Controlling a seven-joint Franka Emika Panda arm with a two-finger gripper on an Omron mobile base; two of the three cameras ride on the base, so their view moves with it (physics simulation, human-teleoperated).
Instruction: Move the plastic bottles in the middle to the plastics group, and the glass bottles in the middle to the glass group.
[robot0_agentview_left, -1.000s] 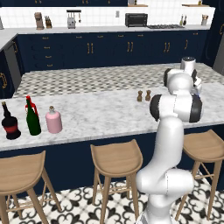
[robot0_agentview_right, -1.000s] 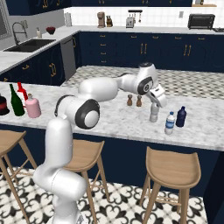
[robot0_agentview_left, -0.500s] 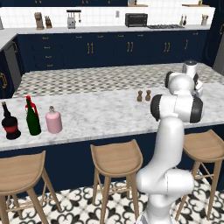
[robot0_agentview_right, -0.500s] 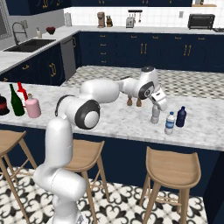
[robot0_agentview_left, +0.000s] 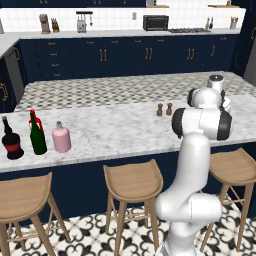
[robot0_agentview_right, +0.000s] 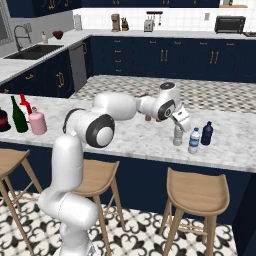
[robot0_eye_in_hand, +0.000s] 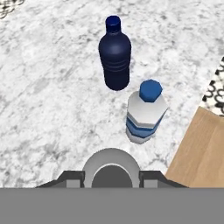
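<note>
I have the gripper (robot0_agentview_right: 178, 131) at the right end of the table (robot0_agentview_left: 115, 132), and its fingers (robot0_eye_in_hand: 73, 178) are clamped on the small grey plastic bottle (robot0_eye_in_hand: 110, 168) — in the hand view the bottle's round top sits between the two dark tips. In the right base view that bottle stands upright on the marble, just beside the blue-capped water bottle (robot0_agentview_right: 194, 141) that marks the plastics group, with a dark blue bottle (robot0_agentview_right: 207, 133) next along. I judge the step in hand to be the placing of the plastic bottle at its group; it looks set down or very nearly so, though I cannot tell whether its base bears fully on the table.

Next move, as I judge it: part the fingers, then lift straight up clear of the cap — a sideways exit risks tipping the slim bottle into the water bottle close by.

Remaining work: the green wine bottle (robot0_agentview_left: 37, 136) and the pink flask (robot0_agentview_left: 61, 138) stand at the far left end, close to the black bottle (robot0_agentview_left: 10, 141) and with the red bottle (robot0_agentview_left: 34, 116) behind the wine bottle. Two brown shakers (robot0_agentview_left: 164, 109) stand mid-table and are not to be moved.
</note>
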